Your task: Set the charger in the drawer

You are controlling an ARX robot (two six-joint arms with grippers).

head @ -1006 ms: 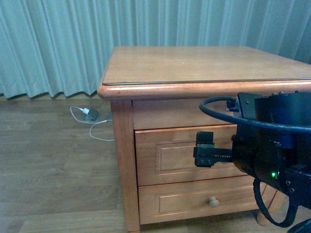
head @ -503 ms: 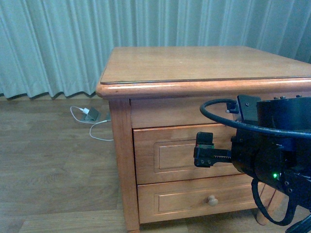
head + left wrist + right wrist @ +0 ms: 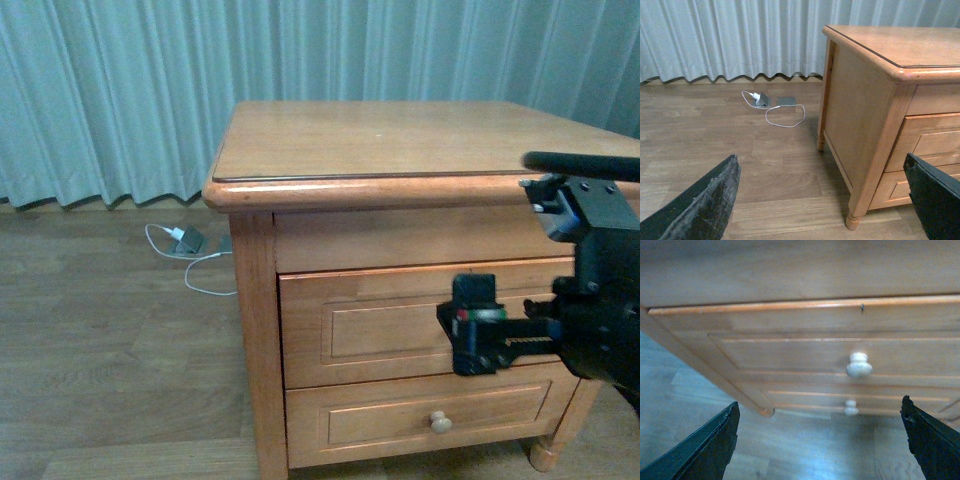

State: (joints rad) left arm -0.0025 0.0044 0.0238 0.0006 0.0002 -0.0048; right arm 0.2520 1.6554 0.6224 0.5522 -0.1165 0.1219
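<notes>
The charger with the black cable shows in no view. The upper drawer (image 3: 390, 320) of the wooden nightstand is shut; its front also shows in the right wrist view (image 3: 790, 352) with its round pale knob (image 3: 859, 365). In the front view my right gripper (image 3: 472, 328) hangs open and empty just in front of the drawer front and hides the knob. In its own wrist view the right gripper (image 3: 820, 440) has jaws wide apart, below the knob. My left gripper (image 3: 822, 200) is open and empty, well above the floor off to the nightstand's left.
The lower drawer (image 3: 420, 415) with its own knob (image 3: 439, 421) is shut. A white-cabled plug with a grey device (image 3: 187, 240) lies on the wooden floor near the curtain, also in the left wrist view (image 3: 762, 99). The nightstand top (image 3: 400, 135) is bare.
My right arm has moved to the right and slightly down along the upper drawer front, staying open. The drawers stay shut.
</notes>
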